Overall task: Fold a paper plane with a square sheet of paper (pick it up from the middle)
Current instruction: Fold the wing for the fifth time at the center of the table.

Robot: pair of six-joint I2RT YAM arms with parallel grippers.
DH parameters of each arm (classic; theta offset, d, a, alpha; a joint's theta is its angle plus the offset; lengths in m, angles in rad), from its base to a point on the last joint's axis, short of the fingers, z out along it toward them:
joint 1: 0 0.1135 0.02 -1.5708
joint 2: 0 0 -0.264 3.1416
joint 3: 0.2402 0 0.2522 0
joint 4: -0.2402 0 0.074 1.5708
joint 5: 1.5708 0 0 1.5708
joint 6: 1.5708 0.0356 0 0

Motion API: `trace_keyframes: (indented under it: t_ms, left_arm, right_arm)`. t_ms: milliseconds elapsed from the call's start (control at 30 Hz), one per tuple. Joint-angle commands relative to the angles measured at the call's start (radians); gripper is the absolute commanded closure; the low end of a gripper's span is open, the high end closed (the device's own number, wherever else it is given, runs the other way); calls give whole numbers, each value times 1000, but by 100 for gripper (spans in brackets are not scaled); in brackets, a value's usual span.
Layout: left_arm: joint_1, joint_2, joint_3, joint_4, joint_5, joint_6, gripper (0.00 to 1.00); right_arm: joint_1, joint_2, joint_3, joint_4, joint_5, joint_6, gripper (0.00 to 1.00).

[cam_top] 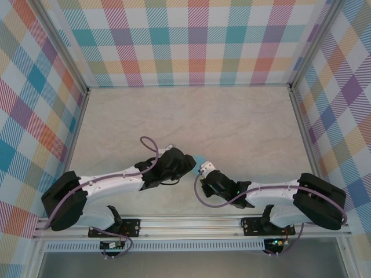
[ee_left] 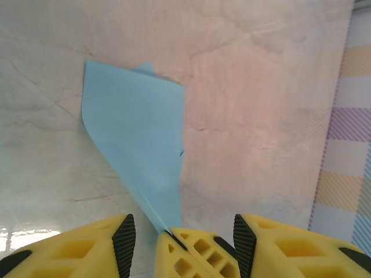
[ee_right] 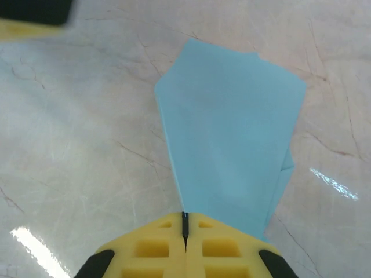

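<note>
My right gripper (ee_right: 185, 223) is clamped on the narrow tip of a folded, pointed light blue paper plane (ee_right: 232, 127) over the pale marbled counter (ee_right: 75, 116), my left gripper (ee_left: 184, 231) parted either side.

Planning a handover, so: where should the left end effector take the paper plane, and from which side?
Probably the paper plane along its long straight edge, just beyond the right end effector, which is shut on its narrow tip. Come in from that edge's side, closing across the flat layers; the wide end's layers sit offset.
</note>
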Motion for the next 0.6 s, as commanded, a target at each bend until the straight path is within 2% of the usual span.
trace_keyframes:
  t_ms: [0, 67, 167, 300, 400, 567]
  left_arm:
    - [8, -48, -29, -70, -82, 20, 49]
    - [9, -62, -35, -75, -96, 22, 49]
    - [10, -63, -33, -75, -90, 31, 48]
    - [10, -31, -24, -30, -54, 56, 51]
    - [10, 11, -10, 1, -22, 65, 49]
    - [19, 93, 34, 42, 36, 91, 44]
  right_arm:
    - [-52, -5, -13, 38, -119, 132, 98]
    - [-76, -9, -22, 52, -152, 171, 98]
    - [-90, -43, -44, 44, -127, 230, 98]
    - [-127, -109, -103, 48, -107, 347, 99]
    - [-154, -163, -128, 14, -102, 417, 99]
    - [-165, -231, -140, -2, -126, 393, 98]
